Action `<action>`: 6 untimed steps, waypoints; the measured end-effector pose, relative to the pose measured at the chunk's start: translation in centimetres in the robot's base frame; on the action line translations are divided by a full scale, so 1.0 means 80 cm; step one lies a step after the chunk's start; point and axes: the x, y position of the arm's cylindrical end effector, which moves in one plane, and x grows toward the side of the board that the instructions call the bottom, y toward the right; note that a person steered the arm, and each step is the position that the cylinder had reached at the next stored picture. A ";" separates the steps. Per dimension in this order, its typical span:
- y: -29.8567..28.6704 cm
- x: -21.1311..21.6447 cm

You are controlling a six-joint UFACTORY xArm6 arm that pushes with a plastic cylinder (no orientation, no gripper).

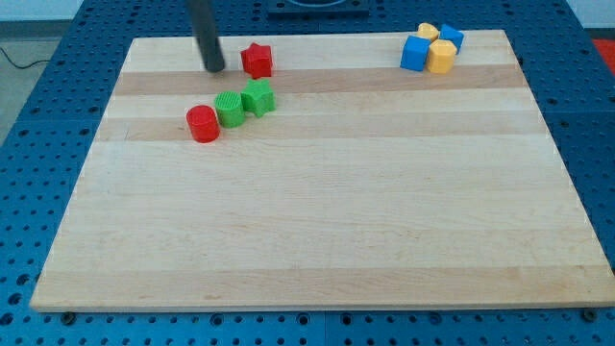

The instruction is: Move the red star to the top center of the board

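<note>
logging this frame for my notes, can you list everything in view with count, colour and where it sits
red star block: 1, red, near the view's top, left of centre
red round block: 1, red, left end of a touching diagonal row, upper left area
green round ridged block: 1, green, middle of that row
green block: 1, green, shape unclear, right end of that row, below the red star block
blue blocks: 2, blue, in a tight cluster at the view's top right; second at
yellow blocks: 2, yellow, same cluster; second at
wooden board: 1, light wood, fills most of the view
blue perforated table: 1, blue, around the board
my tip: 1, dark rod end, just left of the red star block, small gap
</note>
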 end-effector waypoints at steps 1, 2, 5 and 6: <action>0.078 -0.003; 0.076 -0.002; 0.150 0.017; 0.209 -0.001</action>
